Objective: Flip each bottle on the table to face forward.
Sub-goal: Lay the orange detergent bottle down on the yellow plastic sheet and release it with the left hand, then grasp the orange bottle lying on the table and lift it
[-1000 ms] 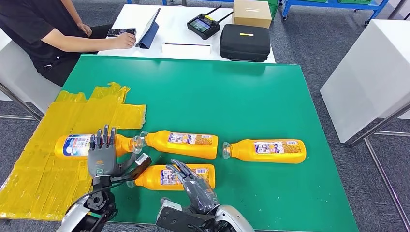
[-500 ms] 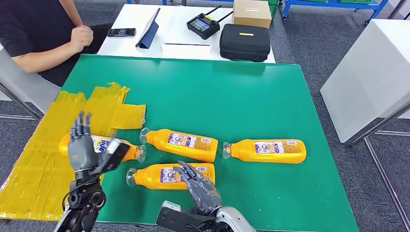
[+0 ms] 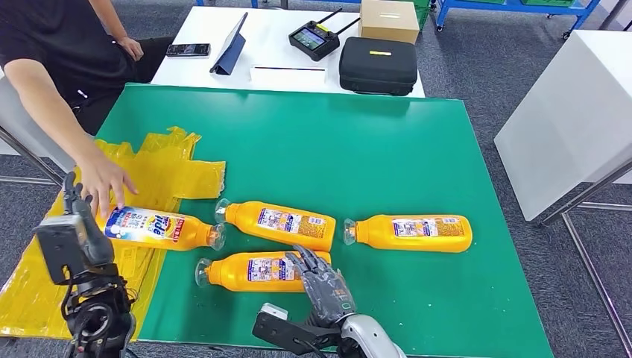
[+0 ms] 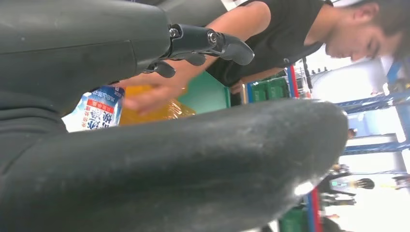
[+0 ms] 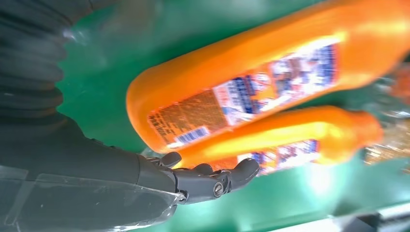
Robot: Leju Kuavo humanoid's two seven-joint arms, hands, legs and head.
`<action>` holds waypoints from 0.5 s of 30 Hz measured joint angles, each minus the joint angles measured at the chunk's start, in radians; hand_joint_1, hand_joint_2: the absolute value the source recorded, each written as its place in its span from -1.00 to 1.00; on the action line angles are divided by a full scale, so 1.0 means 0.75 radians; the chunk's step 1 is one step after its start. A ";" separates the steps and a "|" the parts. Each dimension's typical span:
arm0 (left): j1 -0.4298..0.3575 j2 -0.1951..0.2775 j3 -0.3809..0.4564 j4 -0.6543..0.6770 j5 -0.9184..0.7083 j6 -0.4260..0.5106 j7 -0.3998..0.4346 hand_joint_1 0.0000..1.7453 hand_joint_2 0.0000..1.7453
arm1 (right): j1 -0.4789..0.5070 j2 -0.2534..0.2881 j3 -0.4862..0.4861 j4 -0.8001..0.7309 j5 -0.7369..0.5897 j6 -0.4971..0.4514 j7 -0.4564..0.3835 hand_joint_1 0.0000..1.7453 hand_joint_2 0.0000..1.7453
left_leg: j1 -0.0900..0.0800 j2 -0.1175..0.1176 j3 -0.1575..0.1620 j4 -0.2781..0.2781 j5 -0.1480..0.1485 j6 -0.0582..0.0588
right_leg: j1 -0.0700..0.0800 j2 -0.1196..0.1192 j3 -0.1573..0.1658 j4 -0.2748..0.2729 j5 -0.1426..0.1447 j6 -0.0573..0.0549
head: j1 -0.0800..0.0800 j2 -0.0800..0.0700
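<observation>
Head view: green table (image 3: pixel 358 149) amid grey carpet floor (image 3: pixel 477 52).

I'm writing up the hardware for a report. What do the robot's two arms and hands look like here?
The right hand is dark grey with slim, jointed, darker fingers and a ribbed grey cover behind it; its forearm is silver with a black bracket. The left hand is the same dark grey, with a thick smooth thumb, on a black wrist with loose black cables.

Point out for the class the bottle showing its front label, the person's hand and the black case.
Front-label bottle (image 3: pixel 153 227), head view, on its blue and white label.
Person's hand (image 3: pixel 100 179), head view, on the back of the hand.
Black case (image 3: pixel 377 63), head view, on its lid.
</observation>
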 joint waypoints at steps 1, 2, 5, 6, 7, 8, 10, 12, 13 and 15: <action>0.004 0.008 0.000 -0.010 0.032 -0.012 -0.013 -1.00 -1.00 | -0.009 -0.003 -0.007 0.023 0.009 -0.001 -0.005 -1.00 1.00 | 0.000 0.000 0.000 0.000 0.000 0.000 | 0.000 0.000 0.000 0.000 0.000 0.000 | 0.000 0.000; 0.004 0.017 -0.004 -0.012 0.063 -0.022 -0.028 -1.00 -1.00 | -0.019 -0.007 -0.013 0.049 0.015 -0.006 -0.013 -1.00 1.00 | 0.000 0.000 0.000 0.000 0.000 0.000 | 0.000 0.000 0.000 0.000 0.000 0.000 | 0.000 0.000; -0.022 0.042 -0.040 0.012 0.160 -0.046 -0.075 -1.00 -1.00 | -0.073 -0.018 -0.023 0.156 0.006 -0.048 -0.057 -1.00 1.00 | 0.000 0.000 0.000 0.000 0.001 0.001 | 0.000 0.000 0.000 0.000 0.001 0.000 | 0.000 0.000; -0.036 0.048 -0.058 0.026 0.183 -0.048 -0.087 -1.00 -1.00 | -0.097 -0.021 -0.024 0.198 -0.003 -0.065 -0.071 -1.00 1.00 | 0.000 0.000 0.000 0.000 0.002 0.001 | 0.000 0.000 0.000 0.000 0.001 0.000 | 0.000 0.000; -0.048 0.053 -0.076 0.039 0.197 -0.047 -0.096 -1.00 -1.00 | -0.120 -0.024 -0.024 0.237 -0.010 -0.078 -0.082 -1.00 1.00 | 0.000 0.000 0.000 0.000 0.002 0.002 | 0.000 0.000 0.000 0.000 0.001 0.000 | 0.000 0.000; -0.058 0.058 -0.092 0.050 0.205 -0.046 -0.101 -1.00 -1.00 | -0.139 -0.026 -0.024 0.270 -0.015 -0.086 -0.089 -1.00 1.00 | 0.000 0.000 0.000 0.000 0.002 0.002 | 0.000 0.000 0.001 0.000 0.001 0.001 | 0.000 0.000; -0.072 0.064 -0.117 0.066 0.214 -0.042 -0.104 -1.00 -1.00 | -0.165 -0.028 -0.024 0.321 -0.020 -0.093 -0.094 -1.00 1.00 | 0.000 0.000 0.000 0.000 0.002 0.002 | 0.000 0.000 0.001 0.000 0.001 0.001 | 0.000 0.000; -0.080 0.070 -0.135 0.075 0.221 -0.038 -0.105 -1.00 -1.00 | -0.178 -0.031 -0.024 0.355 -0.023 -0.096 -0.094 -1.00 1.00 | -0.001 0.000 0.000 0.000 0.002 0.002 | 0.000 0.000 0.001 0.000 0.001 0.001 | 0.000 0.000; -0.084 0.074 -0.144 0.080 0.227 -0.038 -0.105 -1.00 -1.00 | -0.182 -0.032 -0.023 0.367 -0.024 -0.098 -0.093 -1.00 1.00 | -0.001 -0.001 0.000 0.000 0.002 0.002 | 0.000 0.000 0.001 0.000 0.001 0.001 | 0.000 0.000; -0.100 0.080 -0.163 0.092 0.247 -0.045 -0.106 -1.00 -1.00 | -0.198 -0.031 -0.022 0.391 -0.025 -0.106 -0.085 -1.00 1.00 | 0.000 -0.001 0.000 0.000 0.002 0.002 | 0.000 0.000 0.000 0.000 0.001 0.001 | 0.000 0.000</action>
